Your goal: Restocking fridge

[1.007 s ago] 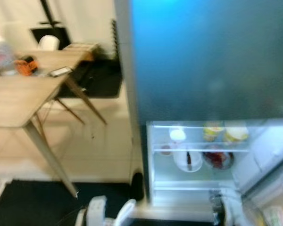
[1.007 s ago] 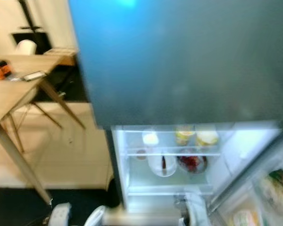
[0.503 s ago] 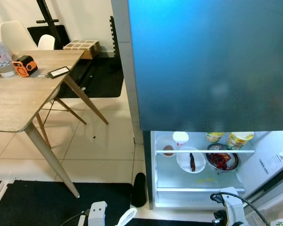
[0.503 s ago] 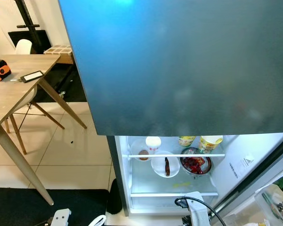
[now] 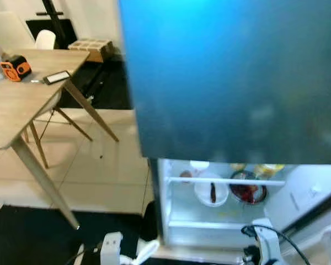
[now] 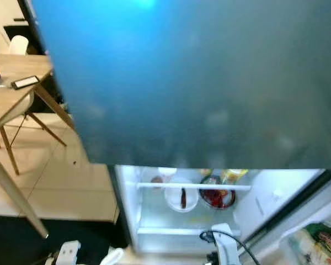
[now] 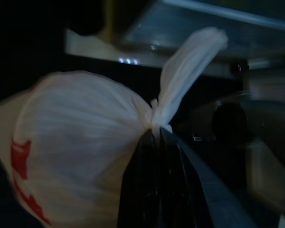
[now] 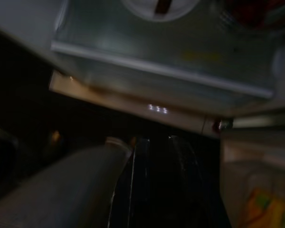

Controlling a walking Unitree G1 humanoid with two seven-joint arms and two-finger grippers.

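The fridge's tall dark upper door [image 5: 231, 83] is closed, and below it the lit lower compartment [image 5: 220, 221] stands open. On its glass shelf sit a white plate [image 5: 211, 190] with a brown piece and a bowl of red food [image 5: 247, 193], with cups behind. In the left wrist view, my left gripper [image 7: 156, 135] is shut on the knot of a white plastic bag [image 7: 76, 142] with red print. A corner of that bag [image 5: 146, 249] shows low in front of the fridge. My right gripper [image 8: 156, 152] hangs dark just below the compartment's front edge [image 8: 152, 107].
A wooden table [image 5: 16, 110] on slanted legs stands to the left, carrying an orange tape measure [image 5: 14, 68] and a phone [image 5: 57, 77]. The open lower door on the right holds packaged food [image 6: 314, 243]. A black mat [image 5: 33, 237] covers the floor at my feet.
The whole picture has shifted and blurred as the camera moved nearer the fridge. Nothing in the fridge or on the table has visibly moved.
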